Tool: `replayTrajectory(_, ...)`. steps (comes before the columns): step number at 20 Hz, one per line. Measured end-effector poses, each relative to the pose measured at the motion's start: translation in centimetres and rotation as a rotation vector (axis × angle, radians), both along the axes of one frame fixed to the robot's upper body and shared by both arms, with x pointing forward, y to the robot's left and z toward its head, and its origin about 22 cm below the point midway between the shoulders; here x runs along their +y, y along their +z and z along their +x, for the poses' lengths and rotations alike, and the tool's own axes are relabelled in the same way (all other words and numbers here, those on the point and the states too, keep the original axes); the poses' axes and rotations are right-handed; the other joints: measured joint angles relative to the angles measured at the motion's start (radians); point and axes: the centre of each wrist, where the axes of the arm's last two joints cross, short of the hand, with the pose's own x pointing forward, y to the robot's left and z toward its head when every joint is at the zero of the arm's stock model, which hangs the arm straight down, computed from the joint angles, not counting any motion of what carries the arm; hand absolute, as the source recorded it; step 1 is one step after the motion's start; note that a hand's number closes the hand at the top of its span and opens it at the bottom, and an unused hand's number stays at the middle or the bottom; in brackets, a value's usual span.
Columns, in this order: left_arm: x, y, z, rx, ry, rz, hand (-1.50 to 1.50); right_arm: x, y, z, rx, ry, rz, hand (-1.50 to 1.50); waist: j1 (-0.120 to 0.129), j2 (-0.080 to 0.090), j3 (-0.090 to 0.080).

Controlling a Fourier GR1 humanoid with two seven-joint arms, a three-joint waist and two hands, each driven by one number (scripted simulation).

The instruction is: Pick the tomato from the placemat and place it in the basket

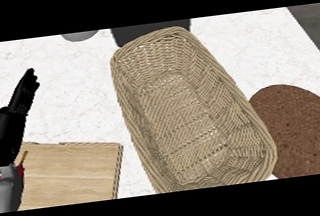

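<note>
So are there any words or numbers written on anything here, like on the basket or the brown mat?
No words, numbers, labels or signs show anywhere.
Basket: plain woven wicker, no text.
Brown placemat: woven texture only, no text.
Wooden board: just wood grain.
Counter: marble speckles, no writing.
Left hand: black, open, no markings.

Single head view, steeply down and close over the counter (273,40).

No readable text, label, brand, number or sign on the woven wicker basket (190,116), brown oval placemat (303,130) or white marble worktop (63,86).
</note>
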Motion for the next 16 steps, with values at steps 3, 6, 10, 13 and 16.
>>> replayTrajectory(3,0.0,0.1,-0.1,0.0,-0.008,-0.001,0.0,2.9,0.6,-1.1,0.037,0.009,-0.02,1.5,0.002,0.002,0.0)
replayTrajectory(6,-0.4,0.3,0.2,-0.006,-0.007,-0.004,0.0,6.3,0.8,-2.2,0.07,0.024,-0.066,1.5,0.005,0.005,0.001)
replayTrajectory(10,-0.4,0.2,0.2,-0.01,-0.009,-0.001,0.0,8.8,0.5,-4.1,0.11,0.022,-0.143,1.5,0.008,0.008,0.001)
replayTrajectory(13,-0.1,0.5,0.5,-0.009,-0.014,-0.004,0.0,10.0,-0.6,-4.9,0.148,0.015,-0.19,1.5,0.013,0.011,0.001)
replayTrajectory(16,-0.6,0.0,0.6,-0.014,-0.018,-0.005,0.0,10.8,-1.0,-5.9,0.135,-0.021,-0.276,1.5,0.014,0.013,0.001)
